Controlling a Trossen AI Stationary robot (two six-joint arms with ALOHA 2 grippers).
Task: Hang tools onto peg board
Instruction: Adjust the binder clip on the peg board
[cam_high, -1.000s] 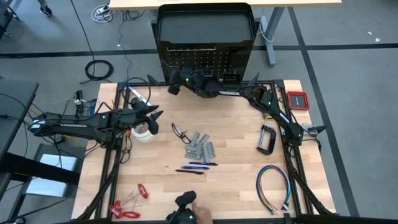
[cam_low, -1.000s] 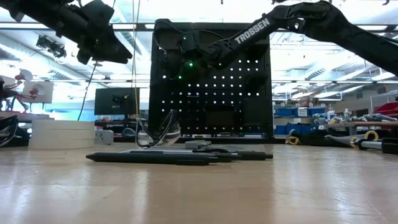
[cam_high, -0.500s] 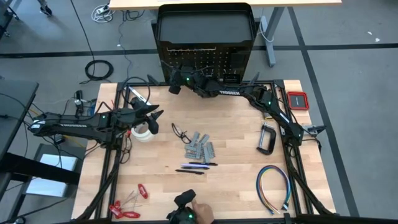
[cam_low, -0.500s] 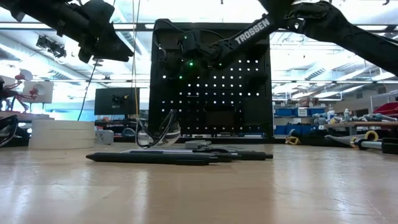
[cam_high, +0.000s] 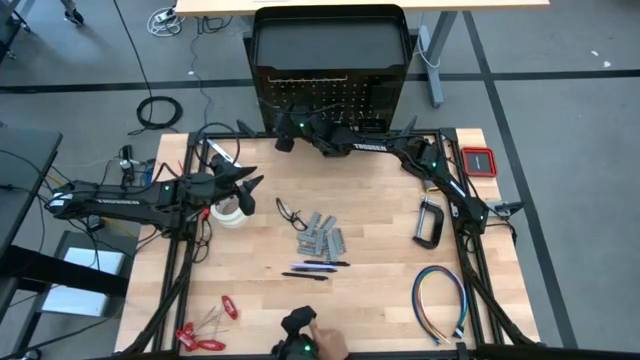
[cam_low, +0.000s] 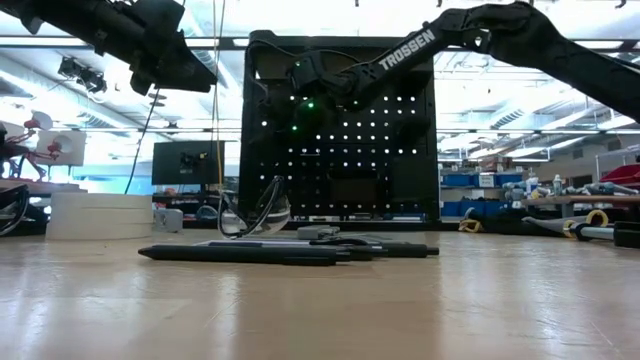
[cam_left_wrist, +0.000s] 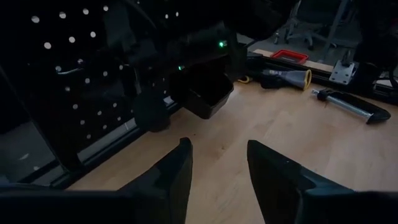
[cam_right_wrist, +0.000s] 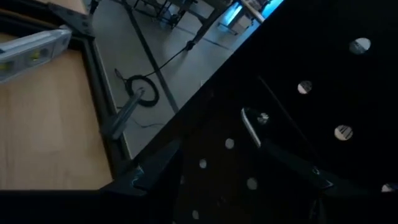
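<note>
Meanwhile, the right gripper (cam_high: 283, 140) has shifted only slightly along the face of the peg board (cam_high: 330, 50) at the table's (cam_high: 260, 300) far edge; its fingers stand apart and whether they carry a tool cannot be told, so hanging appears unfinished. The left gripper (cam_high: 248, 186) has stayed open and empty above the white tape rolls (cam_high: 229, 212). The board is an upright black perforated panel, while the black C-clamp (cam_high: 431, 223), grey metal pieces (cam_high: 322, 237) and dark pens (cam_high: 315, 266) lie on the table.

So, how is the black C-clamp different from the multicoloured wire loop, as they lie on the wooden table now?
The black C-clamp is small, rigid and one dark colour; the multicoloured wire loop is bigger, thin and made of several coloured strands. The clamp lies closer to the black perforated peg board; the loop lies toward the opposite table edge. Both lie flat on the table's right side, and no gripper touches either.
</note>
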